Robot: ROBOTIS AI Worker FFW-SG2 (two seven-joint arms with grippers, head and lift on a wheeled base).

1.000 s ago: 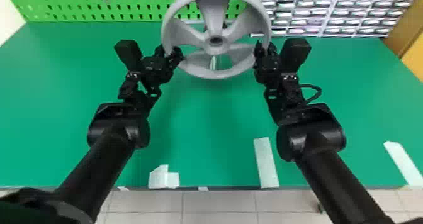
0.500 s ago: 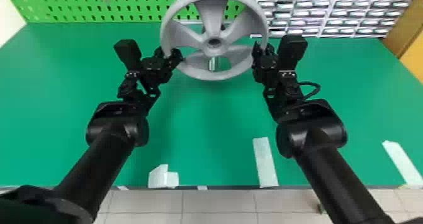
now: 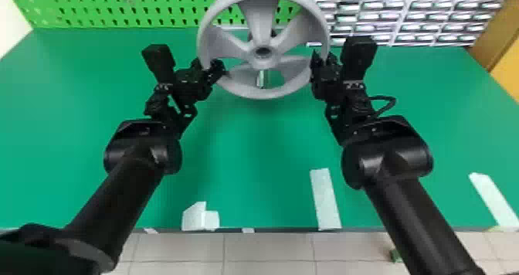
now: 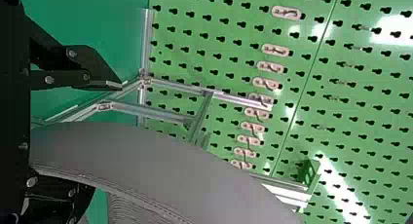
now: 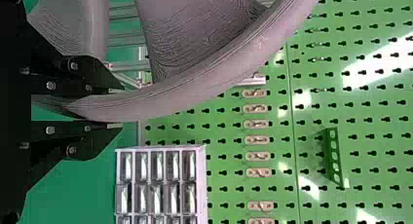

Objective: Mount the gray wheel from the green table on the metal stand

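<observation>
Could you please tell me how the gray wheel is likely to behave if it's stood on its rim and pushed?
The gray wheel would probably roll readily, its rim being round. It should stay fairly stiff, since broad spokes brace it. The gaps between them suggest it may be light for its size.

Head view: gray wheel (image 3: 260, 19) hides most of metal stand (image 3: 261, 78). Both wrist views crop gray wheel.

The five-spoked gray wheel (image 3: 266, 93) is held above the green worktop (image 3: 251, 158), face toward the robot. Behind it, the silvery-barred metal stand (image 4: 151, 113) is partly hidden.
</observation>
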